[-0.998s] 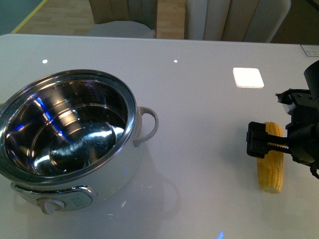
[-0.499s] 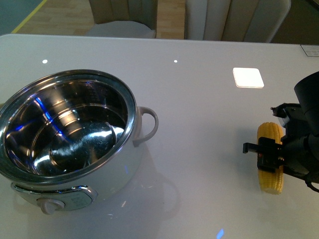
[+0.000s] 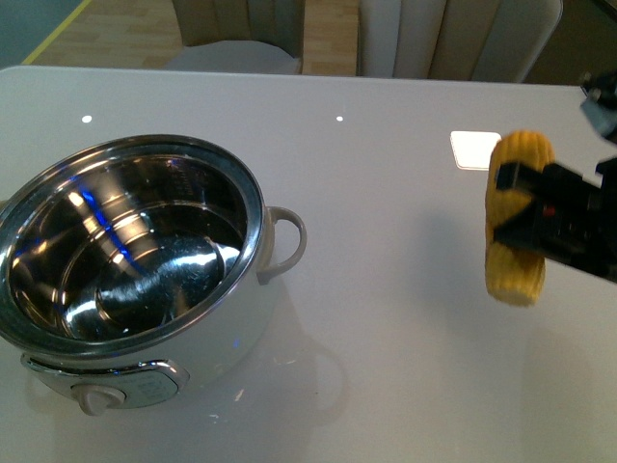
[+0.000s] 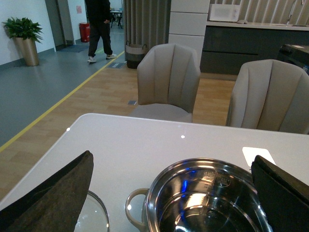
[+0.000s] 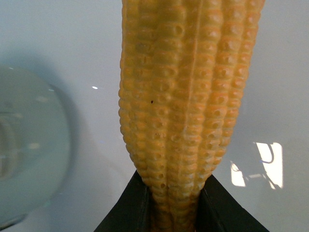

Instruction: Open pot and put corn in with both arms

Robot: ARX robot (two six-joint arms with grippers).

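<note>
The right gripper [image 3: 516, 207] is squeezed tight on the corn [image 3: 513, 272]. It holds the corn up off the table [image 3: 386, 338], at 3 o'clock in the front view. The pot [image 3: 249, 313] sits at 8 o'clock with no lid on. Its loop handle [image 3: 289, 241] pokes out toward the corn. The left gripper [image 4: 172, 159] is spread wide near the pot, with nothing in it. A glass lid [image 4: 94, 217] lies beside the pot. Chairs [image 4: 169, 77] stand past the table. The marks by the knob [image 3: 96, 397] are too small to read.

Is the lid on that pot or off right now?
Off. The pot shows its steel inside bare and empty, nothing covering its rim. The corn is clamped in the right gripper, outside it.
</note>
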